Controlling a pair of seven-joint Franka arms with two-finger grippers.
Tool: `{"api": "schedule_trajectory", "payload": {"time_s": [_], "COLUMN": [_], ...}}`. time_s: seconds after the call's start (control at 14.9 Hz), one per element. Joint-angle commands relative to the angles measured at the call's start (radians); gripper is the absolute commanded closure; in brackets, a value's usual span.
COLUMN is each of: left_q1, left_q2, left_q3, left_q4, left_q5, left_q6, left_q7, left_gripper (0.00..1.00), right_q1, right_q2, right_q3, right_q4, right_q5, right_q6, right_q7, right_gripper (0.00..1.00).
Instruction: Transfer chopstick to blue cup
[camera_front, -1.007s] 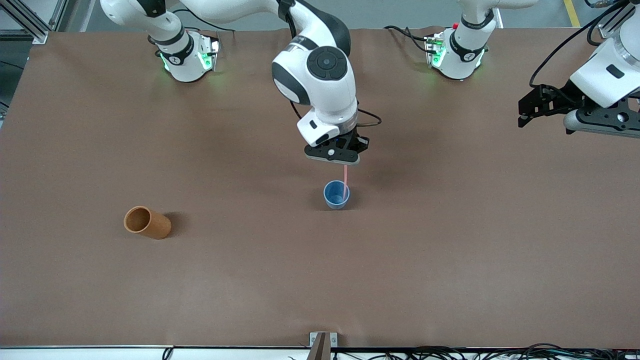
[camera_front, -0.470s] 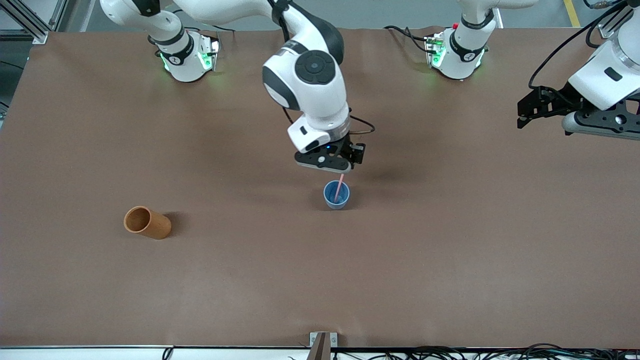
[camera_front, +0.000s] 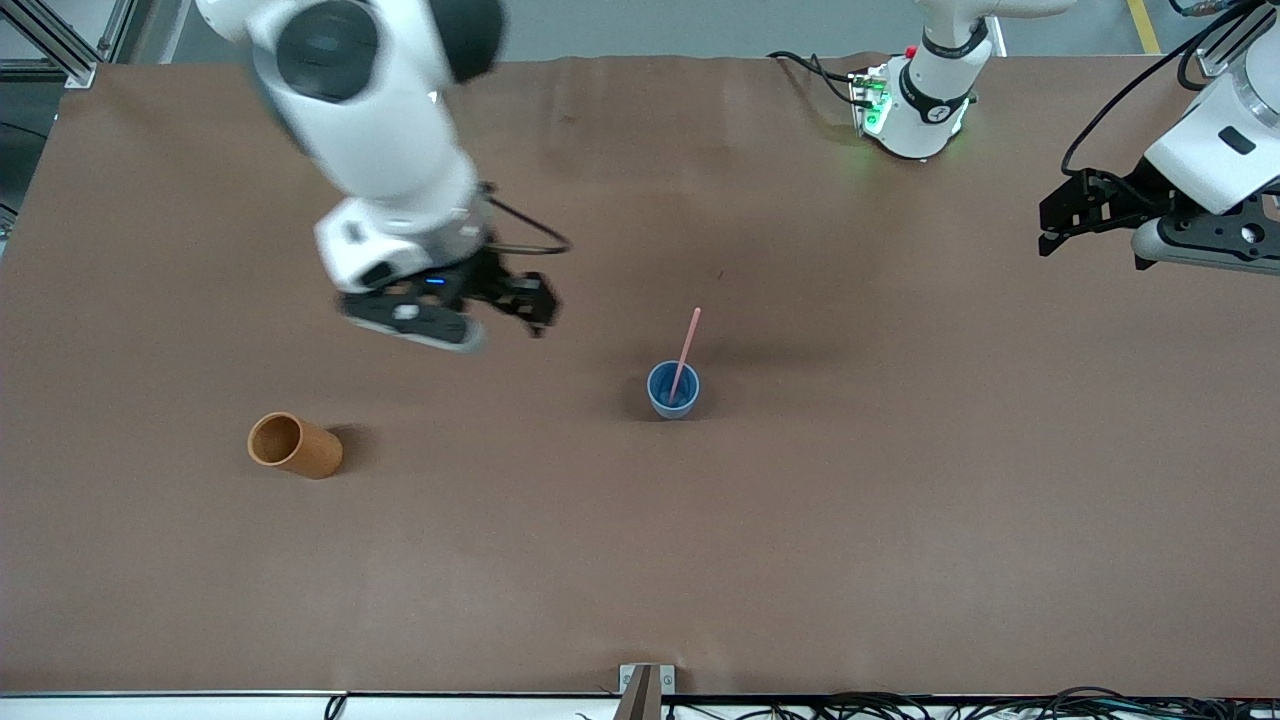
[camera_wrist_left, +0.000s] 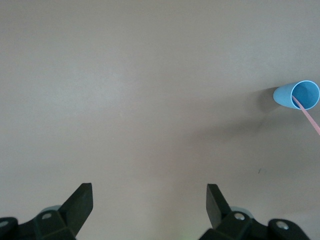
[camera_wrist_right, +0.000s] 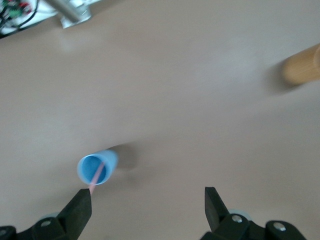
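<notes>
Mid-table: chopstick (camera_front: 685, 350) leans in blue cup (camera_front: 673, 390); right pincer (camera_front: 455, 325), left pincer (camera_front: 1090, 215) wide, empty, well clear.

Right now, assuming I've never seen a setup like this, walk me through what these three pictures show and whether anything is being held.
Two white robot arms stand at a brown table. One picture looks down from a high camera facing them; the other two come from cameras on each arm's wrist, looking past its two-fingered tool.

On the table stands a small blue cup with a pink chopstick leaning in it, its upper end sticking out. An orange-brown cup stands toward the right arm's end of the table.

Nothing is held. The right tool hangs open over bare table between the two cups. The left tool waits, open, over the left arm's end of the table.
</notes>
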Motion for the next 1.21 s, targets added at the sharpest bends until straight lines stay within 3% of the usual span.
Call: {"api": "schedule_trajectory", "payload": {"time_s": [0.0,0.34,0.67,0.94,1.14], "left_q1": [-0.005,-0.005,-0.005,-0.003,-0.005], "left_q2": [0.014,0.014,0.014,0.014,0.014], "left_q3": [0.005,0.005,0.005,0.005,0.005], "left_q4": [0.030,0.032,0.030,0.032,0.032], "left_q5": [-0.012,-0.014,-0.014,-0.014,-0.012], "left_q6": [-0.011,-0.011,-0.011,-0.011,-0.013], "left_q7": [-0.008,-0.008,-0.008,-0.007,-0.008], "left_gripper": [0.00,0.00,0.00,0.00,0.00], "right_q1": [-0.122,-0.374,-0.472,-0.489,-0.495], "right_q2": [-0.085,-0.259,-0.410,-0.425,-0.402], "right_q3": [0.020,0.023,0.023,0.021,0.021], "right_q4": [-0.064,-0.256,-0.425,-0.425,-0.336], "right_q5": [-0.038,-0.043,-0.042,-0.042,-0.045], "right_q6": [-0.044,-0.046,-0.052,-0.109,-0.118], "right_q7": [-0.149,-0.472,-0.640,-0.821,-0.844], "right_gripper": [0.00,0.00,0.00,0.00,0.00]}}
